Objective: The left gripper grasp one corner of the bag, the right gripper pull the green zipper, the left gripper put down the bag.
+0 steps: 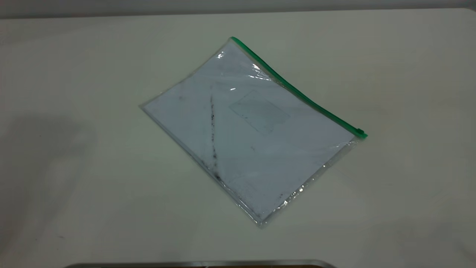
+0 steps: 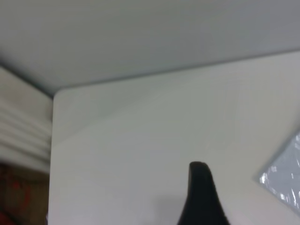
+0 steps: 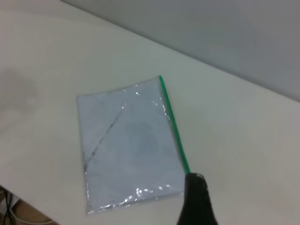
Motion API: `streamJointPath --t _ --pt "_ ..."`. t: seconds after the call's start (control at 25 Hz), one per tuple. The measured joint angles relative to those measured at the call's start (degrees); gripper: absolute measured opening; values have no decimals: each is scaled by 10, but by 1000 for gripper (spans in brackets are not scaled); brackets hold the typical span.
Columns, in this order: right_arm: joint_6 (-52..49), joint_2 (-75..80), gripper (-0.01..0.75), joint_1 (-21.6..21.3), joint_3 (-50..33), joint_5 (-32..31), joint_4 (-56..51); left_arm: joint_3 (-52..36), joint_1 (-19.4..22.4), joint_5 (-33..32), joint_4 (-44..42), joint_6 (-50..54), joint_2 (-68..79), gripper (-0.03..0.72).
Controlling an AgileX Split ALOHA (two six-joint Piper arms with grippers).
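The bag (image 1: 245, 130) lies flat on the white table, a clear pouch with a white sheet, a dark diagonal smudge line and a small pocket. The green zipper (image 1: 297, 89) edges its far right long side, with the slider tab (image 1: 360, 132) at the near right end. Neither gripper shows in the exterior view. In the left wrist view, part of my left gripper (image 2: 201, 197) hangs above bare table, apart from a bag corner (image 2: 283, 183). In the right wrist view, part of my right gripper (image 3: 197, 201) hangs above the bag (image 3: 131, 150), hiding the slider end of the zipper (image 3: 174, 126).
A metal-edged object (image 1: 200, 263) runs along the near table edge. The table's corner (image 2: 55, 96) shows in the left wrist view, with clutter beyond it. A soft shadow lies on the table's left side (image 1: 44, 149).
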State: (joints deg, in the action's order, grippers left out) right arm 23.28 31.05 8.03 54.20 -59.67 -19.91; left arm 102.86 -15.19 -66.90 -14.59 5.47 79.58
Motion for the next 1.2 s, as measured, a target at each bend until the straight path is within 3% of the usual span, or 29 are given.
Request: streamJointPath --t 0.36,0.68,1.2 --pt "-48 -160 584 0 -139 -41 7 -268 0 0 0 54 -210 588" --pt "-71 -256 582 0 -206 -57 54 -454 0 0 1 70 -373 588" --pt "-91 -320 582 0 -265 -57 119 -625 0 0 36 71 -543 588"
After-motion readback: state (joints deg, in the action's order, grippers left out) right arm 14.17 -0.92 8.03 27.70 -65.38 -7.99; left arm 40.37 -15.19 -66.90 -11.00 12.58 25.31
